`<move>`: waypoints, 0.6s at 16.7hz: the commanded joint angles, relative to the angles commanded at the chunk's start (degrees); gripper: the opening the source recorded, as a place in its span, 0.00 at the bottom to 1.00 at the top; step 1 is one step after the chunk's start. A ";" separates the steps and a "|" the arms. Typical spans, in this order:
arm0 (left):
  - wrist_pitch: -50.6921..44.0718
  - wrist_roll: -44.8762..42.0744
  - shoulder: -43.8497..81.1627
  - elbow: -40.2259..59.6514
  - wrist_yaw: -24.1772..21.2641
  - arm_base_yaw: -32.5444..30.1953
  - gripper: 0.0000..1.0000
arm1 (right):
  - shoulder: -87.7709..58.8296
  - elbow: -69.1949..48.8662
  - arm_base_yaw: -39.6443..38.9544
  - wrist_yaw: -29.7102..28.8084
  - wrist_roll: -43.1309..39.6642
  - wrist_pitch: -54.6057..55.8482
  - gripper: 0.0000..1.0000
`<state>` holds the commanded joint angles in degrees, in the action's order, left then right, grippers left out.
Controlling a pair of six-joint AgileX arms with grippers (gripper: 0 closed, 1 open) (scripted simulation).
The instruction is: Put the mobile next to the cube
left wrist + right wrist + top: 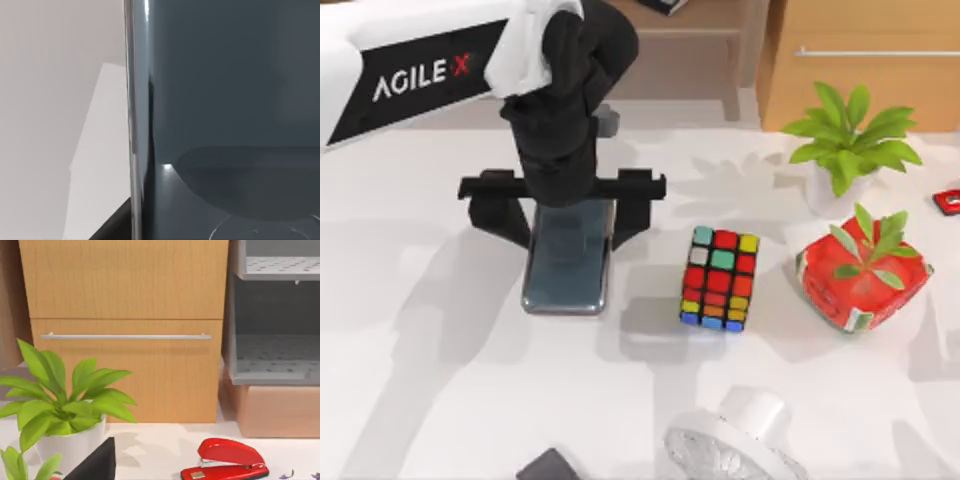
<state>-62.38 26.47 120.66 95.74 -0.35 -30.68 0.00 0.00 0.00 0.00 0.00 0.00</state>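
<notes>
While the left claw (pixel 567 215), fingers spread, hides its far end, the mobile (pixel 565 275) lies flat.

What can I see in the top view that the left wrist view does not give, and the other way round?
Top view alone: the left gripper straddling the mobile, fingers apart at either long edge; the cube to its right, a gap between them; two plants and a red planter.
Left wrist view alone: a faint circular mark on the glossy face and the silver rim up close.
Both share the mobile and the white table.
</notes>
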 joint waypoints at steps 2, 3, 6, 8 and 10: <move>-1.09 1.91 0.36 -0.24 0.39 -0.86 0.00 | 0.00 0.00 0.00 0.00 0.00 0.00 1.00; -1.33 2.70 0.22 -0.38 0.55 -0.97 0.00 | 0.00 0.00 0.00 0.00 0.00 0.00 1.00; -1.41 3.31 0.01 -0.46 0.67 -0.93 0.00 | 0.00 0.00 0.00 0.00 0.00 0.00 1.00; -1.41 3.31 0.01 -0.46 0.67 -0.93 0.00 | 0.00 0.00 0.00 0.00 0.00 0.00 1.00; -1.33 3.15 0.03 -0.41 0.62 -0.69 0.00 | 0.00 0.00 0.00 0.00 0.00 0.00 1.00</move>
<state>-63.72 29.62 120.69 95.33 0.27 -31.37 0.00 0.00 0.00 0.00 0.00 0.00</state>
